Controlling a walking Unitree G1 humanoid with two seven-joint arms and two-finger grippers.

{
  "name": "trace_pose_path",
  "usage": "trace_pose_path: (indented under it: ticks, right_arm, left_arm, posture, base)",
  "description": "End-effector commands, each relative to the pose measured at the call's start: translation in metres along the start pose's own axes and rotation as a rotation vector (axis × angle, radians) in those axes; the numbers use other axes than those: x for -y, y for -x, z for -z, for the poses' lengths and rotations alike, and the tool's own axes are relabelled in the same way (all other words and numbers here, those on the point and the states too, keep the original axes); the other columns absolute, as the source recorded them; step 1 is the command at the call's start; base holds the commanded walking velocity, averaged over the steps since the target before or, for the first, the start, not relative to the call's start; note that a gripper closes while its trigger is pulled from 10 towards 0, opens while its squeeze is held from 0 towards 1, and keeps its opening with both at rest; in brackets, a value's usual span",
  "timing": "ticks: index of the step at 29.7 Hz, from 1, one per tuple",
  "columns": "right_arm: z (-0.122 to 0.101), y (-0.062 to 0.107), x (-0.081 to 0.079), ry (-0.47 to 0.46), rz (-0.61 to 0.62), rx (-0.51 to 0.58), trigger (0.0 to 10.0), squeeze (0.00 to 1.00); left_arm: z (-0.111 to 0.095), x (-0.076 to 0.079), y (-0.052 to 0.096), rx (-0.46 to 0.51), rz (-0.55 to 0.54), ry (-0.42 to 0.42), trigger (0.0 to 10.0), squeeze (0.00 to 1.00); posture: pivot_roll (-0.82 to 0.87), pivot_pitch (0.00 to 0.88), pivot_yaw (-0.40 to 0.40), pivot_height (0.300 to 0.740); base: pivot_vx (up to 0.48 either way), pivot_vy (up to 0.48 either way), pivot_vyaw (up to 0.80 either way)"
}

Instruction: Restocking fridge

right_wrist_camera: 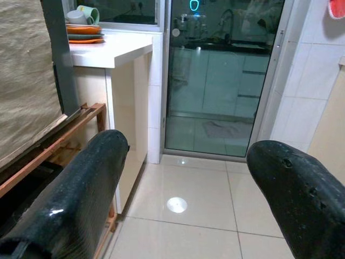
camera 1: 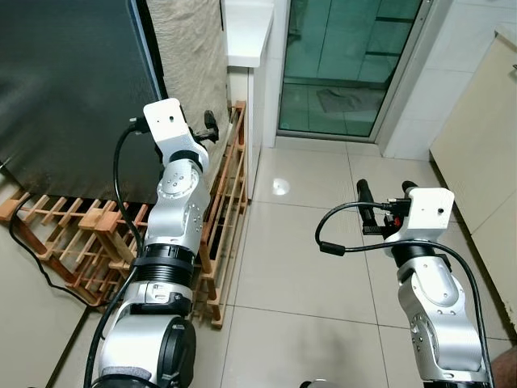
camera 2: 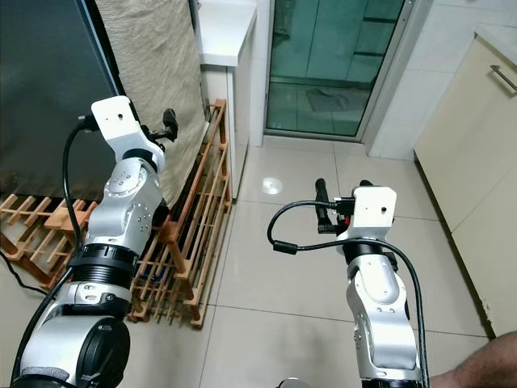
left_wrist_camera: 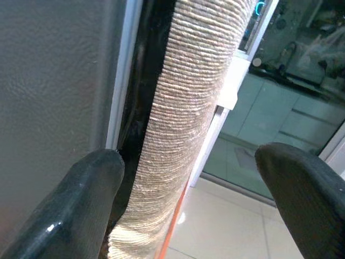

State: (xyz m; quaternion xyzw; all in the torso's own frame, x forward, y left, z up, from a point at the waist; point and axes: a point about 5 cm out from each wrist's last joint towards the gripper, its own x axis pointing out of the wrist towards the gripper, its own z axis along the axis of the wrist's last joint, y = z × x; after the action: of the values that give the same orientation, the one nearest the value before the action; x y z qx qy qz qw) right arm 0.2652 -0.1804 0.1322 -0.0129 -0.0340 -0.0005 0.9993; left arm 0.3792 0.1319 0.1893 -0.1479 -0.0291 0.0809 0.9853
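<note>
**A:** Start with the biggest thing: where does the fridge (camera 1: pixel 65 89) sit for you?

**B:** You have its dark door just off the left tool (left_wrist_camera: pixel 186 178), on the side away from your right arm. That tool is raised to the door's edge, its fingers spread wide and holding nothing. One finger (left_wrist_camera: pixel 81 189) sits close against the dark seam where the door meets the cloth-covered side panel (camera 1: pixel 190 56). My guess is you placed it there to hook the edge and pull the door open, since the door looks closed and nothing can go in until it swings.

**A:** And the wooden rack (camera 1: pixel 222 218)?

**B:** It lies below that tool, standing upright under the fridge. It keeps the fridge off the tile, so mind your arm's swing near it.

**A:** The other arm?

**B:** Your right tool (camera 1: pixel 386 187) is held out over bare floor, well apart from the fridge, jaws parted and empty, pointing toward the glass door (right_wrist_camera: pixel 221 75). The white worktop (right_wrist_camera: pixel 116 48) with stacked dishes (right_wrist_camera: pixel 83 27) stands ahead of it. I'd say it waits free to fetch stock.
</note>
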Motion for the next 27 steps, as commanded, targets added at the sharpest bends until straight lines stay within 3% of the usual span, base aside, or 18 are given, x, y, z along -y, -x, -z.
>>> trace_pose_path:
  ticks: [1, 7, 14, 22, 27]
  right_arm:
    - [-0.004, 0.001, 0.003, 0.002, 0.011, 0.010, 10.0, 0.00]
    - [-0.004, 0.000, 0.002, 0.002, 0.010, 0.009, 10.0, 0.00]
    - [-0.003, 0.001, 0.003, 0.001, 0.015, 0.005, 10.0, 0.00]
    - [-0.003, 0.002, 0.004, 0.003, 0.018, 0.005, 10.0, 0.00]
    - [-0.003, 0.001, 0.003, 0.003, 0.015, 0.005, 10.0, 0.00]
  left_arm:
    - [-0.005, 0.003, -0.003, 0.002, -0.010, 0.022, 10.0, 0.00]
    - [0.007, 0.003, -0.005, -0.084, -0.054, 0.114, 10.0, 0.00]
    - [0.009, 0.001, -0.007, -0.077, -0.072, 0.081, 10.0, 0.00]
    - [-0.007, -0.001, -0.012, 0.034, -0.072, 0.010, 10.0, 0.00]
    - [-0.001, 0.019, -0.010, -0.003, 0.053, 0.056, 10.0, 0.00]
  posture:
    - [-0.17, 0.000, 0.024, 0.740]
    - [-0.17, 0.000, 0.024, 0.740]
    - [-0.17, 0.000, 0.025, 0.740]
    - [-0.18, 0.000, 0.025, 0.740]
    - [-0.18, 0.000, 0.025, 0.740]
  base:
    - [0.000, 0.000, 0.00]
    - [0.000, 0.000, 0.00]
    - [0.000, 0.000, 0.00]
    - [0.000, 0.000, 0.00]
    - [0.000, 0.000, 0.00]
